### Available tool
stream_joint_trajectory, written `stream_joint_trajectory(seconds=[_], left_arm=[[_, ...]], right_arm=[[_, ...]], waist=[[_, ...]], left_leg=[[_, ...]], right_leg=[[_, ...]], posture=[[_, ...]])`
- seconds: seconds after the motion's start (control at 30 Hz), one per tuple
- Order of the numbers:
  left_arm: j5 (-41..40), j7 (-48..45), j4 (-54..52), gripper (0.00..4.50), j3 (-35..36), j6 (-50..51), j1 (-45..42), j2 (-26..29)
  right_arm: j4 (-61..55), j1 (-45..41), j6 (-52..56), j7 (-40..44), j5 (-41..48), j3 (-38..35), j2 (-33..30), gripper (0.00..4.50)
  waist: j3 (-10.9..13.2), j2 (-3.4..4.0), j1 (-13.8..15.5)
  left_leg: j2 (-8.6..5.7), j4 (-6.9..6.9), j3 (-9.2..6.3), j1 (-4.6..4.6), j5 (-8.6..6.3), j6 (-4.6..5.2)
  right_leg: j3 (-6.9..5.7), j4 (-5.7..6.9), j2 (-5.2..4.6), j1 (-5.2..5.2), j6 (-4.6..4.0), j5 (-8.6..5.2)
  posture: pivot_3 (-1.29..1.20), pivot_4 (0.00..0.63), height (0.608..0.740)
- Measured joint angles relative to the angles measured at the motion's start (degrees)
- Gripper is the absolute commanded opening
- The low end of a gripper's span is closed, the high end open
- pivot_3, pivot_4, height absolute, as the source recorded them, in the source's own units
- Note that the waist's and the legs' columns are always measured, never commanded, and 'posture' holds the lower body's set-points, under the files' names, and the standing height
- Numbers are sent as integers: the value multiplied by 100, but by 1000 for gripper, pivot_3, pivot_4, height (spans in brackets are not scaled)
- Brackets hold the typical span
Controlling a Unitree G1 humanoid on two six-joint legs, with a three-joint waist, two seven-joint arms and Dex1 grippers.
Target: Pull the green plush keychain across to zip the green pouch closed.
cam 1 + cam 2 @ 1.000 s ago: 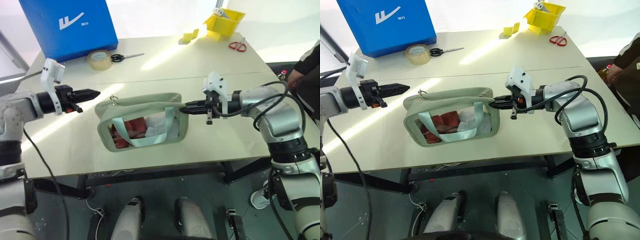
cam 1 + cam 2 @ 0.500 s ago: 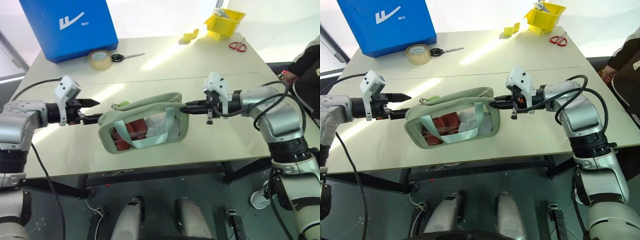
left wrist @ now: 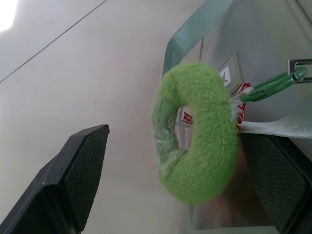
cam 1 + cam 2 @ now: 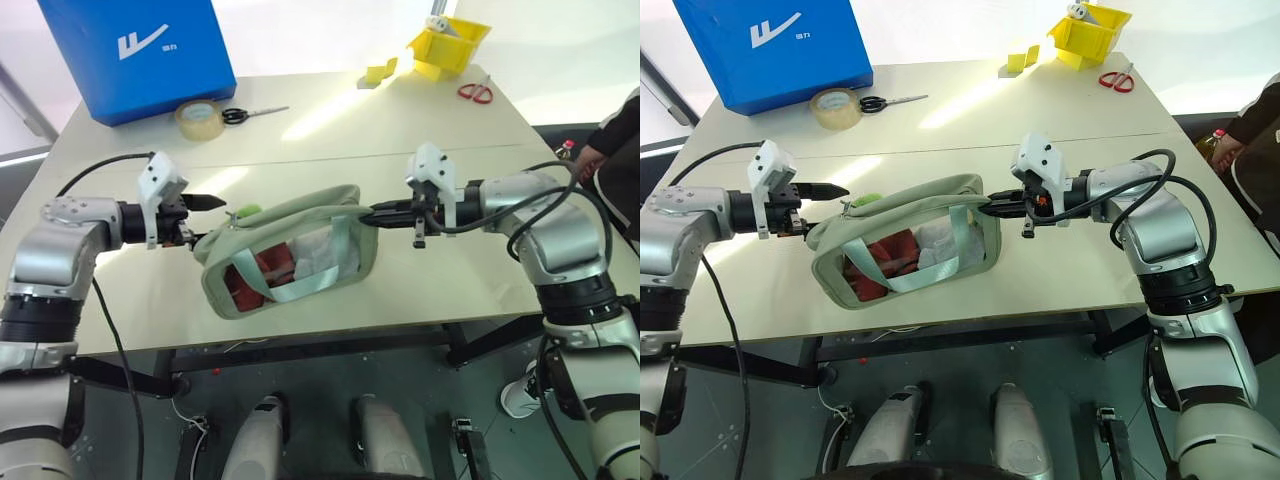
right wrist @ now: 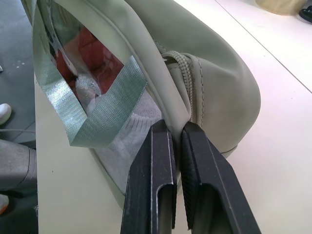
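The green pouch (image 4: pixel 300 215) lies tilted on the table (image 4: pixel 420 290), with red items showing through its clear side. The green plush keychain (image 3: pixel 195 131) hangs from a green clip at the pouch's left end and is also seen from above (image 4: pixel 247 211). My left gripper (image 4: pixel 203 218) is open at that end. The plush sits between its two fingers (image 3: pixel 73 185) without being pinched. My right gripper (image 4: pixel 378 213) is shut on the pouch's right end, its fingertips (image 5: pixel 161 146) nipping the fabric seam beside the zip.
A blue box (image 4: pixel 140 50), a tape roll (image 4: pixel 198 118) and black scissors (image 4: pixel 250 113) stand at the back left. A yellow bin (image 4: pixel 447 45), yellow-green blocks (image 4: pixel 378 73) and red scissors (image 4: pixel 476 92) are at the back right. A person (image 4: pixel 615 150) stands at the right edge.
My left gripper has opened and moved right and down to the pouch's left end, now around the keychain. The pouch has tilted. The right arm has kept still.
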Motion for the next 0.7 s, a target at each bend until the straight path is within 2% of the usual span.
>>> stream_joint_trajectory(seconds=[0.07, 0.1, 0.23, 0.33, 0.53, 0.7], left_arm=[[7, 6, 87, 2572, 1, -30, -51, -52], [7, 1, 103, 2269, 1, -30, -57, -62], [68, -22, 162, 122, 2, -90, -93, -60], [212, 119, 427, 54, 2, -276, -293, -85], [743, 1118, 1676, 54, 99, -985, -1431, -390], [838, 1272, 1960, 54, 92, -1189, -1548, -590]], right_arm=[[1, -16, -4, -6, -19, 3, 3, 0], [2, -19, -4, -6, -27, 6, 3, 0], [2, -22, -4, -12, -43, 10, 4, 0], [4, -30, -3, -49, -48, 5, 7, 0], [51, -173, 70, -243, -13, -17, 126, 0], [42, -188, 191, -317, 75, -18, 191, 0]], waist=[[0, 0, 1], [0, 0, 0], [0, 0, -1], [0, 0, 2], [0, 0, 28], [1, -1, 6]], left_leg=[[0, 0, 0, 0, 0, 0], [0, 0, 0, 0, 0, 0], [0, 0, 0, 0, 0, 0], [0, 1, -1, 0, 0, 0], [-4, 7, -1, -1, 0, 0], [-4, 3, -2, -4, 1, 1]], right_leg=[[0, 0, 0, 0, 1, 0], [0, 0, 0, 0, 1, 0], [0, 0, 0, 0, 1, 0], [-1, 2, 2, 0, 1, 1], [-2, 2, -1, 3, 7, 1], [-2, 4, 0, -1, 8, 1]], posture=[[0, 150, 740], [0, 150, 740], [0, 150, 740], [0, 150, 740], [0, 150, 740], [0, 150, 740]])
